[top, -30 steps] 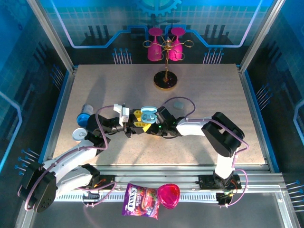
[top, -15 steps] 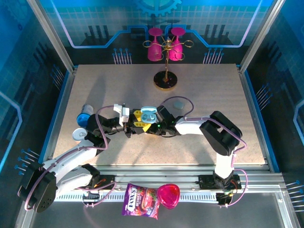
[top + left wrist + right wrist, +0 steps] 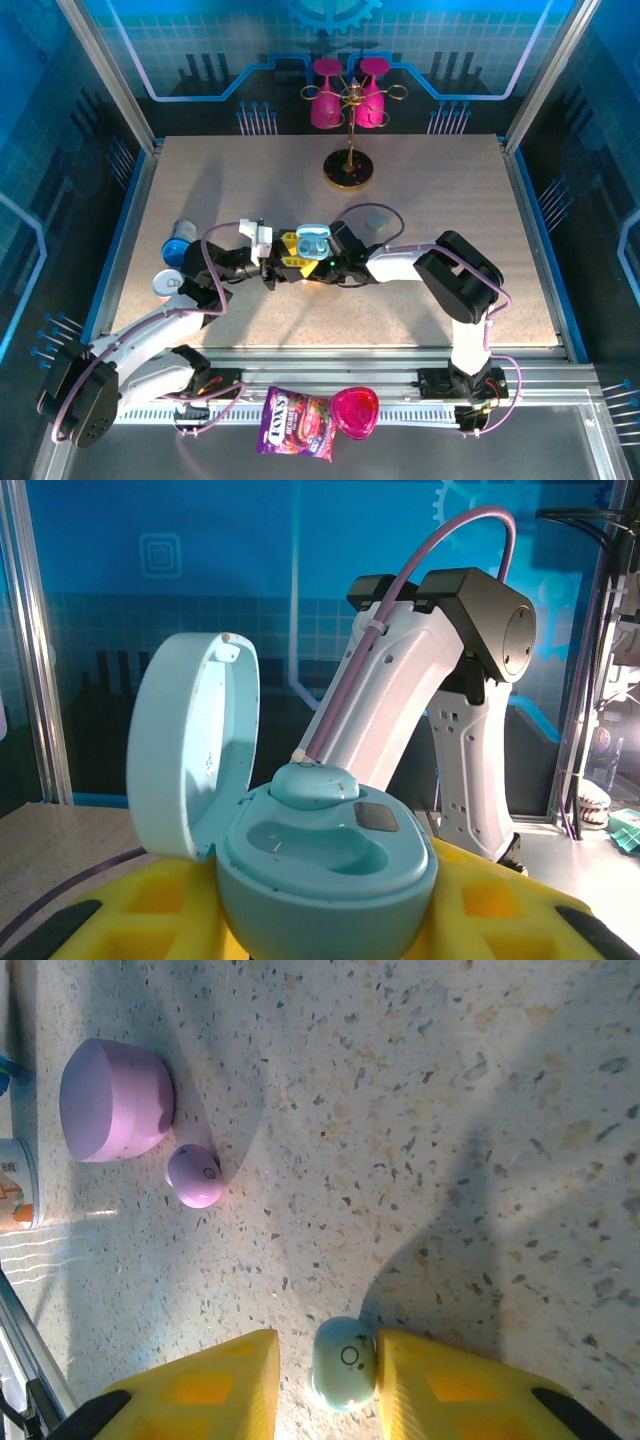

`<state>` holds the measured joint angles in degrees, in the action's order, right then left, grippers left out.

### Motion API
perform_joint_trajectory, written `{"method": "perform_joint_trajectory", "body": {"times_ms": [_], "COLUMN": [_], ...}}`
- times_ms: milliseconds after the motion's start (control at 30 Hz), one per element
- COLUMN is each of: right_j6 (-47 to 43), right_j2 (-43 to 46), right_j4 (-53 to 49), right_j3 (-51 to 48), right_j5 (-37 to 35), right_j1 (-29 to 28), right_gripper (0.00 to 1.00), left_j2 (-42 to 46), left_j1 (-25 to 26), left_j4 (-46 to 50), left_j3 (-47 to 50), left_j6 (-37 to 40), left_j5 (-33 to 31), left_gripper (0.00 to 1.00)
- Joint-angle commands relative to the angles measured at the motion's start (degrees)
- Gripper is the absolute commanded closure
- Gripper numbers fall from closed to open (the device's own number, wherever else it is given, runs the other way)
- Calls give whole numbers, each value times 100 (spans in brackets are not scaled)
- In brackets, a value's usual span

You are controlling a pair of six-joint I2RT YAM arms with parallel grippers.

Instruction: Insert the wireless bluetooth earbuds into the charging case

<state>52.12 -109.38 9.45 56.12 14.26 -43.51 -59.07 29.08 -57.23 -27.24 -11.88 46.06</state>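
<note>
Jaws of the right gripper [image 3: 325, 1355] have been narrowed around the pale earbud [image 3: 345, 1363], seemingly not yet pinched, for transfer to the charging case [image 3: 330, 860] clamped by the left gripper [image 3: 325, 925].

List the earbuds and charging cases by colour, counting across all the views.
Pale blue earbuds: 2
Lilac earbud: 1
Pale blue charging cases: 2
Lilac case: 1
Total: 6
</note>
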Motion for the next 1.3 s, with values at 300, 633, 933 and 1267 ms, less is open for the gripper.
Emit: {"method": "perform_joint_trajectory", "body": {"times_ms": [300, 633, 933, 1267], "right_j6": [-100, -366, -939, -1592], "right_j2": [-338, 318, 1614, 3528], "right_j4": [-305, -576, -1560, -3216], "right_j3": [293, 145, -138, -16], "right_j5": [11, -414, -1611, -3160], "right_j1": [53, 53, 157, 150], "right_gripper": [77, 83, 82, 82], "left_j2": [87, 67, -57, -382], "left_j1": [16, 18, 16, 18], "left_j4": [-43, -51, -17, -78], "left_j3": [35, 77, 113, 184], "left_j6": [100, 159, 330, 694], "left_j5": [-63, -184, -462, -1169], "left_gripper": [69, 69, 69, 70]}}
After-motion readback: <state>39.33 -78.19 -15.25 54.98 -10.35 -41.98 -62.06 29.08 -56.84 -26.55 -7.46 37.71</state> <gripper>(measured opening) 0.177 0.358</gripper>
